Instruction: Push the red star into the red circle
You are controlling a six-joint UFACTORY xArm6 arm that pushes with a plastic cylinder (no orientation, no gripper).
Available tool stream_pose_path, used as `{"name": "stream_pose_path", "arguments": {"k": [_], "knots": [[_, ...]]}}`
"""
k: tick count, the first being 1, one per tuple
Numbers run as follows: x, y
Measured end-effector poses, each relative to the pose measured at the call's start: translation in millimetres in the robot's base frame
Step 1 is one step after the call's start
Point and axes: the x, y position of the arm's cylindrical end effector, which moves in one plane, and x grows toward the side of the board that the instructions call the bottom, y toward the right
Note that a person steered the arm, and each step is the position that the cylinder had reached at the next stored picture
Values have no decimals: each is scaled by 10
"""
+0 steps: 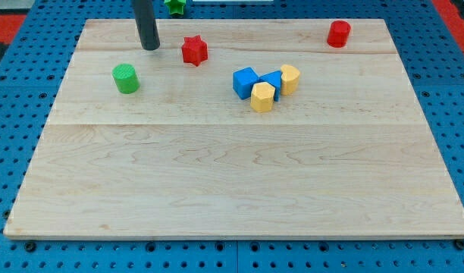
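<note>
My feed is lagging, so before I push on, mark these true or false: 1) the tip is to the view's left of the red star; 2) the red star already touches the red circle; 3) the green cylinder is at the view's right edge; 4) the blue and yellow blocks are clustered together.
1) True: my tip stands to the view's left of the red star, with a gap.
2) False: the red circle sits far off toward the view's top right.
3) False: the green cylinder is on the view's left, below my tip.
4) True: two blue blocks and two yellow blocks huddle together.
</note>
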Motion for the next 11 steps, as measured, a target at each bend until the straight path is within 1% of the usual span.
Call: {"name": "stream_pose_path", "arguments": {"k": [2, 3, 4, 5, 6, 7, 8, 9, 10, 11], "knots": [[-59, 1361], [-138, 1875], [-222, 1886], [-247, 1772], [-37, 1277], [191, 1481], [172, 2072], [-63, 2788], [-223, 2980], [-138, 2418]]}}
